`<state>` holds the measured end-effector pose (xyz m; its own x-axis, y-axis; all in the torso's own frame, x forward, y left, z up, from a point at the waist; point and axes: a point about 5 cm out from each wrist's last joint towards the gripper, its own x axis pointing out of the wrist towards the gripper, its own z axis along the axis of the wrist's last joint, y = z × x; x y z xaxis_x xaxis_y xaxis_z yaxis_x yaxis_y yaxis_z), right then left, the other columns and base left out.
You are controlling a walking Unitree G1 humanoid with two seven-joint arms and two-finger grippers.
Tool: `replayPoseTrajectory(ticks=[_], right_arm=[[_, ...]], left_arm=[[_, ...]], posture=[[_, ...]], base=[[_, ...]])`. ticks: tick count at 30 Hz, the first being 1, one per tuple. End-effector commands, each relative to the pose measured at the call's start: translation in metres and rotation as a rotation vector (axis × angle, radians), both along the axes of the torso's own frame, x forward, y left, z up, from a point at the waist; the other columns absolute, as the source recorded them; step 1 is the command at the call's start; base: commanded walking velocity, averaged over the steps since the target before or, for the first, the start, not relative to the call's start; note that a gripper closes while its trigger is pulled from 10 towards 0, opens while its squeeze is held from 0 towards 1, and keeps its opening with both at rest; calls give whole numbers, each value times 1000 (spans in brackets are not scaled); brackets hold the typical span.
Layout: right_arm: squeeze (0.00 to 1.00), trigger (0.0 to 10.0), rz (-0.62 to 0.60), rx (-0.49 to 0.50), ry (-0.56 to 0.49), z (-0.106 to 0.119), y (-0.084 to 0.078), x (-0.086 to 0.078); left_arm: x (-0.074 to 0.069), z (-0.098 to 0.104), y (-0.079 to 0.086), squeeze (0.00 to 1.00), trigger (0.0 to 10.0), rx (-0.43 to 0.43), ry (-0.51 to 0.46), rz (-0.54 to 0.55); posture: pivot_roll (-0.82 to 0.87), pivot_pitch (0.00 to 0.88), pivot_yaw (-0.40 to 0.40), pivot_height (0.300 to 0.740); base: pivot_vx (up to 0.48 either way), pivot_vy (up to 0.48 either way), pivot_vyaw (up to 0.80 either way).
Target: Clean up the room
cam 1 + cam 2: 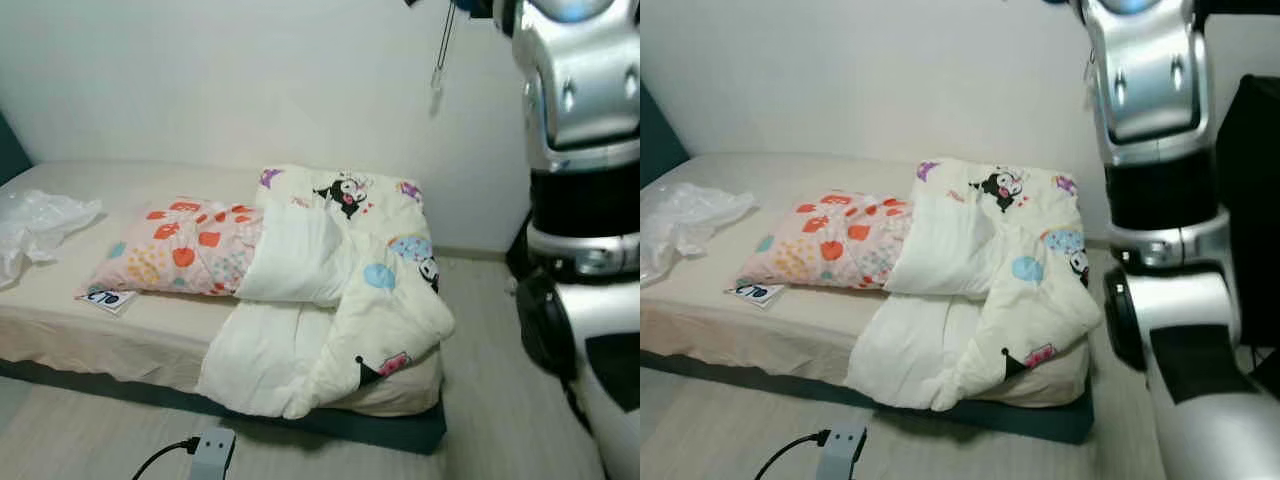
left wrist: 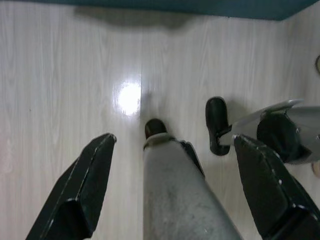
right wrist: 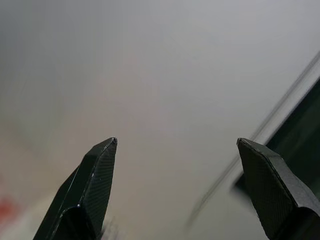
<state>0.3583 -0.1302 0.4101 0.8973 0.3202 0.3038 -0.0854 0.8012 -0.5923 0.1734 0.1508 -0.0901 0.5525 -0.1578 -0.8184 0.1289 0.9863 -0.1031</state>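
White quilt (image 1: 330, 300) heaped on your bed (image 1: 60, 320), at 12 o'clock.
Patterned pillow (image 1: 185, 248) lies touching it at 11; your left gripper (image 2: 172, 145) and right gripper (image 3: 176, 142) both spread wide, holding nothing.

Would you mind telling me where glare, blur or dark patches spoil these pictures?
Left wrist view: a bright glare spot on the pale wood floor, otherwise sharp. Right wrist view: soft and out of focus beyond the open right gripper. Both eye views: evenly lit, slightly soft; a shadow runs under the bed.
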Motion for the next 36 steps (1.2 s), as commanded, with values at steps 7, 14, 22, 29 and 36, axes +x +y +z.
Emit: replayPoseTrajectory(ticks=[7, 14, 22, 29, 36], right_arm=[[0, 10000, -161, 69, 607, -247, -37, 22], [0, 10000, -255, 159, 1101, -424, -53, -80], [0, 10000, -274, 151, 1266, -467, -52, -133], [0, 10000, -261, 151, 1255, -472, -46, -137], [0, 10000, -237, 121, 1236, -470, -42, -132]], left_arm=[[0, 0, -1, 0, 10000, -7, 6, 24], [1, 0, -1, 0, 10000, -4, 4, 27], [3, 1, -1, 0, 10000, -4, -1, 21], [6, 2, -3, 0, 10000, -6, -1, 23], [7, 3, -3, 0, 10000, -17, -6, 52]], posture=[[-129, 0, -1, 740], [-128, 0, -6, 740], [-130, 0, -3, 740], [-136, 0, 4, 740], [-140, 0, 6, 740]], base=[[0, 0, 0], [0, 0, 0], [0, -51, 0], [0, -460, 0], [0, -122, 0]])
